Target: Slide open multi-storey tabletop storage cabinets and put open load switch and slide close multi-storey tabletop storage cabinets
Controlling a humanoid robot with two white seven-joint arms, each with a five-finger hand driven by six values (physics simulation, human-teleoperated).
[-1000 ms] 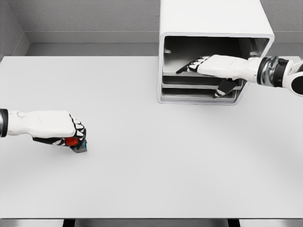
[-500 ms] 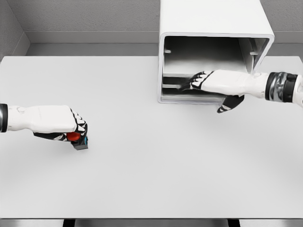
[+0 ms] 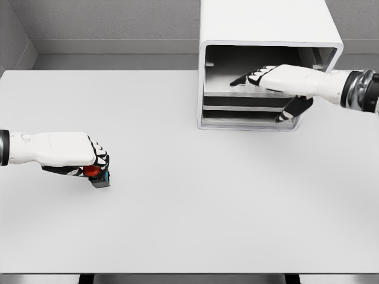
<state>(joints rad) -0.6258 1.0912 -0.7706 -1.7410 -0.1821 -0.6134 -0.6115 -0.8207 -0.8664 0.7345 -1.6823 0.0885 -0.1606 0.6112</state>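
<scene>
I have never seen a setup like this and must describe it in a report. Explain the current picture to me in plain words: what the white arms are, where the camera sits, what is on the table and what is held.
This is a simulator's render, taken from a camera on a humanoid robot's head, looking down on a white table. The two white arms are the robot's own, each ending in a five-finger hand. The left hand, coming in from the picture's left, is closed on a small load switch with a red part, low on the table. At the back stands a white multi-storey storage cabinet, its front open, showing shelves. The right hand reaches into its upper level with fingers stretched out, holding nothing.
</scene>
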